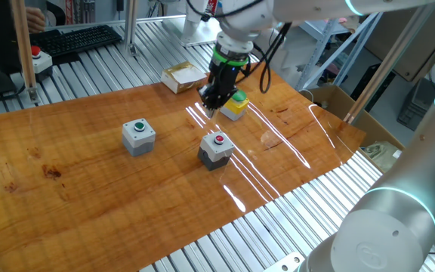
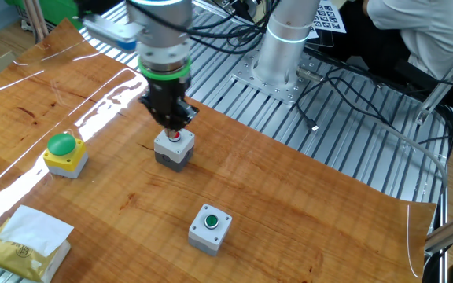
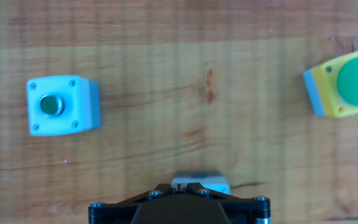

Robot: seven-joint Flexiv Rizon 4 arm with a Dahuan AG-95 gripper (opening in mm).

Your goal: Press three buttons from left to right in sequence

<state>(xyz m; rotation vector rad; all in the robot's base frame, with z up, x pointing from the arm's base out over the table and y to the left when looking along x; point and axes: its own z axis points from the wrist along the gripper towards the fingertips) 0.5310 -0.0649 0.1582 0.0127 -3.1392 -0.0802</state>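
Three button boxes stand on the wooden table (image 1: 66,189). The light grey box with green cap (image 1: 138,136) is at the left; it also shows in the other fixed view (image 2: 210,229) and the hand view (image 3: 61,106). The dark grey box with red cap (image 1: 216,149) is in the middle (image 2: 173,148). The yellow box with green dome (image 1: 236,104) is at the right (image 2: 64,153) (image 3: 347,84). My gripper (image 2: 172,126) hangs just above the red cap, fingertips together. In the hand view the gripper (image 3: 180,185) hides most of that box (image 3: 219,183).
A yellowish paper-wrapped packet (image 1: 181,75) lies at the table's far edge (image 2: 26,240). A pale box with a red mushroom button (image 1: 38,60), a keyboard (image 1: 81,39) and a metal post (image 1: 25,53) stand beyond the board. A cardboard box (image 1: 338,98) sits off the right edge.
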